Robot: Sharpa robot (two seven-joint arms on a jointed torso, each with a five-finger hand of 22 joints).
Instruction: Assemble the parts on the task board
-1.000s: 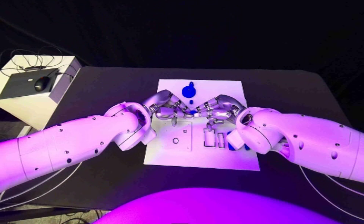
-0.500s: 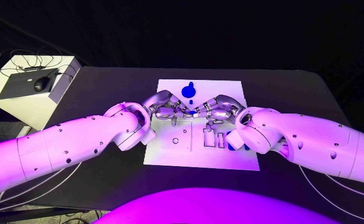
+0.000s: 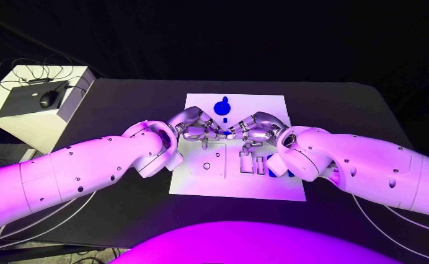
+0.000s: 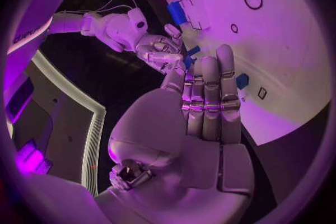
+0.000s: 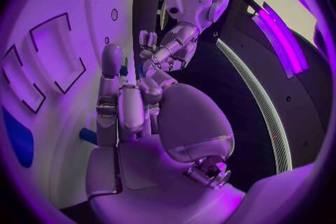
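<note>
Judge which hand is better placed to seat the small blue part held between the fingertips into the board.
Right, tentatively. The right hand sits just beyond the outlined slots on the task board, while the left hand is on the far side of the small blue part. Which hand actually grips it is unclear.

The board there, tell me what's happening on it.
Both hands meet fingertip to fingertip over the middle of the white board. The left hand and the right hand seem to work one small blue part between them; which hand actually grips it cannot be told. Another blue part lies at the far end of the board, and more blue parts lie beside the outlined slots near the right wrist.
</note>
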